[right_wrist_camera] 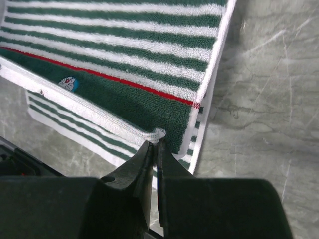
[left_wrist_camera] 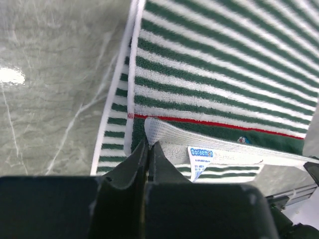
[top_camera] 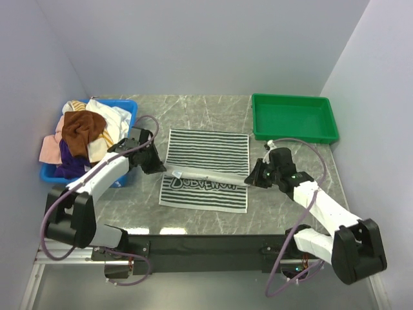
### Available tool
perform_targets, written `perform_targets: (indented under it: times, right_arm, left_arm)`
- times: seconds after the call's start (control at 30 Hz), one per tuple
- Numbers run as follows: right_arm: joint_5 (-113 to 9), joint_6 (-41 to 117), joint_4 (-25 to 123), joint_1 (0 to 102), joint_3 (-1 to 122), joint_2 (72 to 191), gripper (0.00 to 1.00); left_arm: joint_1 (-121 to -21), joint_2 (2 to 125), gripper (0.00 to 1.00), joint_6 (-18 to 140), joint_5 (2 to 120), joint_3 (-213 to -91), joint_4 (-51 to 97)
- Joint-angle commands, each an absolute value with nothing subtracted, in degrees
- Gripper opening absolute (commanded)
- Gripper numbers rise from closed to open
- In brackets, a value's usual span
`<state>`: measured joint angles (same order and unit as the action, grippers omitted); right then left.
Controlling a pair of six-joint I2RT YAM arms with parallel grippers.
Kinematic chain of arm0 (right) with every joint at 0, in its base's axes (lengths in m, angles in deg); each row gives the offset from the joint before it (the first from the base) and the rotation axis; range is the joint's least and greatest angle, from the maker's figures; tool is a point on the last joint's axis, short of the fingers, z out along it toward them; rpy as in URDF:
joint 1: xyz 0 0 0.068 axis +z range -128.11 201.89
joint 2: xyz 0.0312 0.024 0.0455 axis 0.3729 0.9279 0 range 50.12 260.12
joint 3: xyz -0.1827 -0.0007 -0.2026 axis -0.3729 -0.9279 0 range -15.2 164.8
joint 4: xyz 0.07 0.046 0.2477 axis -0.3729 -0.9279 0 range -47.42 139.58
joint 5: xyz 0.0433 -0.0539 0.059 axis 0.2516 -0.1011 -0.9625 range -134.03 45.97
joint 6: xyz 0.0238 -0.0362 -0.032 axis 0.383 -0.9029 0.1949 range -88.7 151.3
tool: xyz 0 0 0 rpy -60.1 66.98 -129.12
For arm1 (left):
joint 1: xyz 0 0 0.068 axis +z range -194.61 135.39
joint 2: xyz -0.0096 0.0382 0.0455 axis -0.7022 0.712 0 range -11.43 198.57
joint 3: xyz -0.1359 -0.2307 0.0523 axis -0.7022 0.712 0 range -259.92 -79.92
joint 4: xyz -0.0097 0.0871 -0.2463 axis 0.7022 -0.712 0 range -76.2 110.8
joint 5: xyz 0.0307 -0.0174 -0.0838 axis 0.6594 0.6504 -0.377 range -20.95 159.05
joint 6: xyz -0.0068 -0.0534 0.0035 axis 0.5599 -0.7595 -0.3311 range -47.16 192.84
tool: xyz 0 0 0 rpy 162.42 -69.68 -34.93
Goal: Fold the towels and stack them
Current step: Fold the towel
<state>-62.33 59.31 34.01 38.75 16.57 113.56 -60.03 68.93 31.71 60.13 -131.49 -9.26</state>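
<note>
The green-and-white striped towel (top_camera: 210, 147) is spread at the centre of the table (top_camera: 200, 108). One hem is held raised across its middle, over the lettered near portion. The hem's left corner is clamped in the left gripper (top_camera: 166, 171) and its right corner in the right gripper (top_camera: 250, 179), both jaws pinched together. Other towels (top_camera: 84, 129) are heaped in the blue bin (top_camera: 128, 103) at far left.

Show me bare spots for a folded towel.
Bare marble table beyond the green-striped towel, between blue bin and green tray; the tray's floor too. Crowded: the bin, heaped with towels, and the towel's sides, gripped by left hand and right hand.
</note>
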Motion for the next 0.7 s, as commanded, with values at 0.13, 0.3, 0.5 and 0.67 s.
perform_targets:
  times: [0.13, 0.3, 0.5, 0.67]
  right_arm:
    - [-54.22, 56.61, 22.26, 37.80, 19.08, 106.20, 0.00]
    - [-54.92, 57.92, 22.16, 37.63, 17.07, 105.31, 0.00]
    - [-58.53, 59.60, 25.76, 37.71, 12.41, 108.47, 0.00]
    - [-59.93, 60.30, 28.84, 37.71, 11.79, 112.61, 0.00]
  left_arm:
    - [-58.32, 62.58, 0.01, 34.17, 71.34, -133.18, -15.67]
    - [-58.40, 61.95, 0.01, 33.38, 70.73, -128.53, -14.45]
    - [-58.32, 63.27, 0.01, 32.06, 70.29, -123.16, -11.20]
    - [-58.40, 66.26, 0.01, 31.62, 69.49, -121.14, -8.82]
